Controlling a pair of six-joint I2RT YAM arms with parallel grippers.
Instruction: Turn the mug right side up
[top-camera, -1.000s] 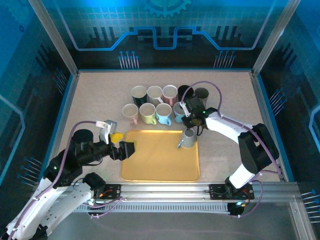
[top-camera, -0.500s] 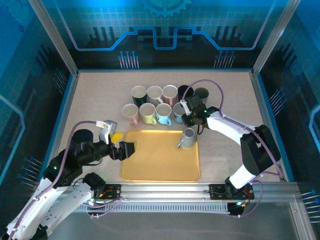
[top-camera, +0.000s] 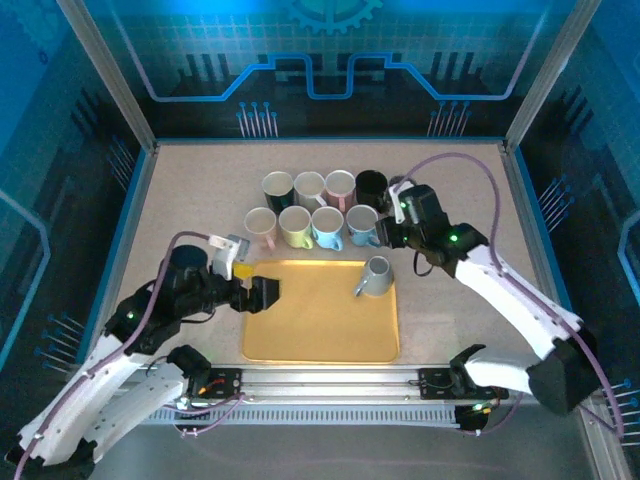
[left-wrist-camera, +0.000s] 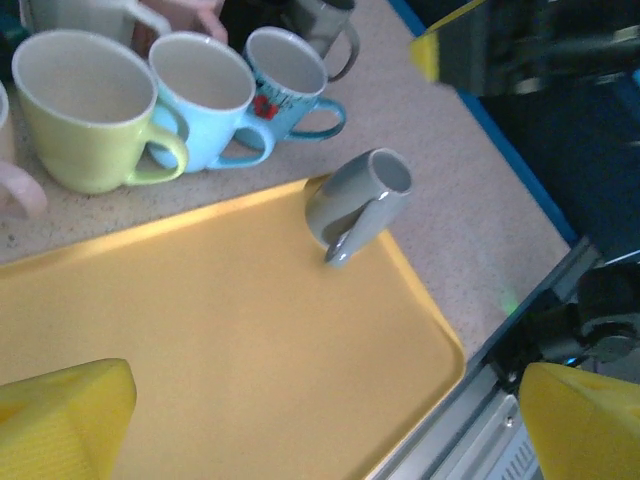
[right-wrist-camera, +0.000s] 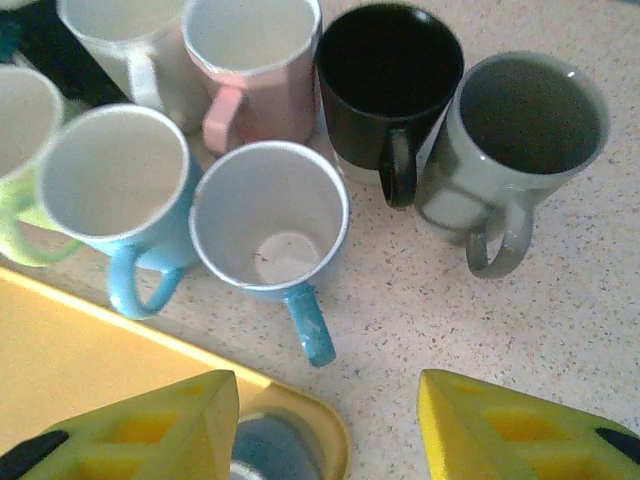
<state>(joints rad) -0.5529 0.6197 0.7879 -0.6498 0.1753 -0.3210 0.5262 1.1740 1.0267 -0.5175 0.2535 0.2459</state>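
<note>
Speckled beige table (top-camera: 180, 200), bearing all below. Yellow tray (top-camera: 310, 330), centred at near edge. Left gripper (top-camera: 262, 297), jaws spread wide, empty, hovering at tray's left edge. Right gripper (top-camera: 392, 236), jaws parted, gripping nothing, poised over table just past tray's far right corner. Cluster of upright mugs (top-camera: 327, 225), two rows beyond tray's far edge. Grey mug (top-camera: 377, 275), mouth down, handle toward near left, standing in tray's far right corner; just nearward of right gripper, apart from it, well right of left gripper.
</note>
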